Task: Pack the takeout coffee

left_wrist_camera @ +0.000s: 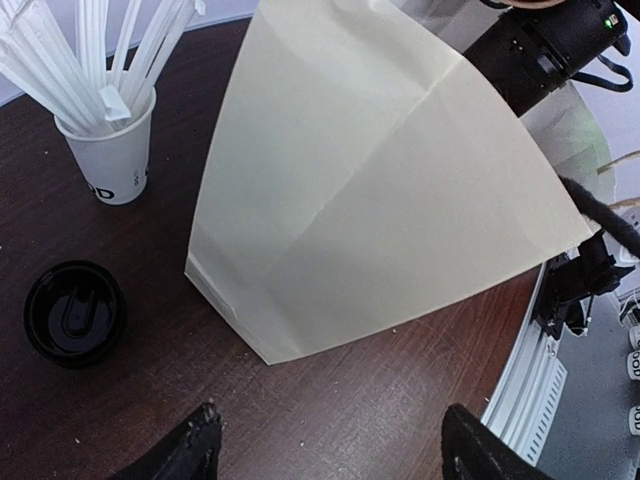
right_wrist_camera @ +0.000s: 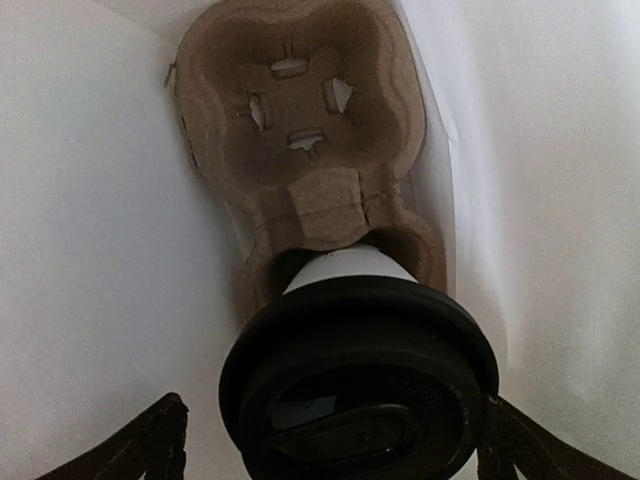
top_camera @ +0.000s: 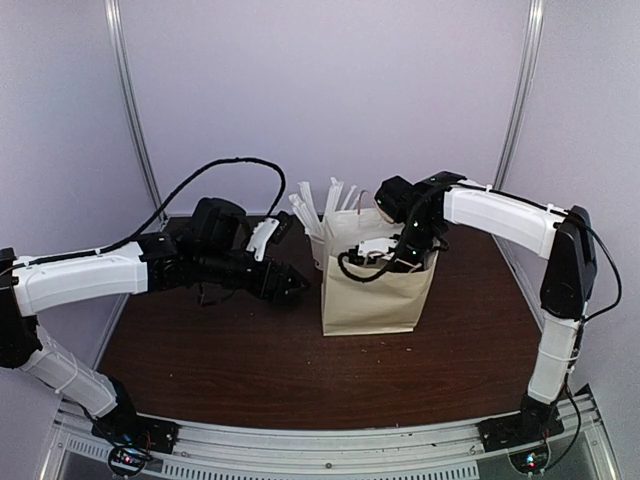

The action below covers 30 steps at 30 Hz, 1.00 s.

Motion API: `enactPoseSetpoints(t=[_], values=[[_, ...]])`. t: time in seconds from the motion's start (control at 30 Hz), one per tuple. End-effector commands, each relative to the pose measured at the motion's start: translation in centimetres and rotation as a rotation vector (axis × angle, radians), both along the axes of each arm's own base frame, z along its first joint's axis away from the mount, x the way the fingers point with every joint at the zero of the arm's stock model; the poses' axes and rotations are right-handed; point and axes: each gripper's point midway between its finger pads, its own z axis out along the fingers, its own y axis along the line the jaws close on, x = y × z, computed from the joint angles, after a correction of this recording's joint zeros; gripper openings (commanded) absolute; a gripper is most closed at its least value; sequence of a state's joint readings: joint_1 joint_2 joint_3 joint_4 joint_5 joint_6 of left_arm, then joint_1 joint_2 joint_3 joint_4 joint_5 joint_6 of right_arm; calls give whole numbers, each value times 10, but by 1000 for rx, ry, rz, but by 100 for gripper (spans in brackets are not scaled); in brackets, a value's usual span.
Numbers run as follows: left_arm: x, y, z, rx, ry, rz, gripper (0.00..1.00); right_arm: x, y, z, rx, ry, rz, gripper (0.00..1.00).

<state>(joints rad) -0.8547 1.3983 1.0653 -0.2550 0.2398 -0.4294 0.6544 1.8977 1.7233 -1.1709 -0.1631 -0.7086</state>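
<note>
In the bag [left_wrist_camera: 380,190], the right gripper [right_wrist_camera: 335,440] gapes wide around the coffee [right_wrist_camera: 358,370] in its tray [right_wrist_camera: 290,130]. The left gripper [left_wrist_camera: 330,450] (open, empty) faces the bag, near straws [left_wrist_camera: 90,60] and a lid [left_wrist_camera: 75,312].

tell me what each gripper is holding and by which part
Nothing looks held. The right gripper stands open around the black lid of the takeout coffee, a gap showing beside it. The left gripper is open and empty.

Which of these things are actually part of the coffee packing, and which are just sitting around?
Part of the job:
takeout coffee
cardboard cup carrier
paper bag

Just lying about:
cup of straws
loose black lid
</note>
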Motion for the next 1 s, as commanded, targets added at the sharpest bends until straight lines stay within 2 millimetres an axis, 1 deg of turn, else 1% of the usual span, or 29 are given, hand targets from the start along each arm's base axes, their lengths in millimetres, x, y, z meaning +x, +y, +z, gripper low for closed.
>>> enactPoseSetpoints(t=[0.0, 0.17, 0.4, 0.53, 0.67, 0.83, 0.9, 0.97], values=[[0, -3, 9, -36, -30, 3, 76, -12, -8, 7, -17, 60, -41, 100], [0, -5, 6, -33, -24, -4, 76, -14, -2, 21, 14, 48, -54, 100], [2, -9, 11, -37, -33, -16, 76, -15, 8, 58, 99, -4, -73, 100], [3, -13, 11, -34, -28, -27, 77, -19, 11, 71, 136, -12, -79, 100], [4, -16, 15, -32, -35, -37, 77, -24, 12, 88, 169, -25, -65, 100], [11, -20, 32, -9, -81, -59, 77, -27, 14, 117, 219, -67, -40, 100], [12, -24, 41, -6, -97, -76, 77, -30, 14, 125, 236, -75, -29, 100], [13, -28, 49, -8, -111, -93, 77, -33, 15, 126, 241, -71, -23, 100]])
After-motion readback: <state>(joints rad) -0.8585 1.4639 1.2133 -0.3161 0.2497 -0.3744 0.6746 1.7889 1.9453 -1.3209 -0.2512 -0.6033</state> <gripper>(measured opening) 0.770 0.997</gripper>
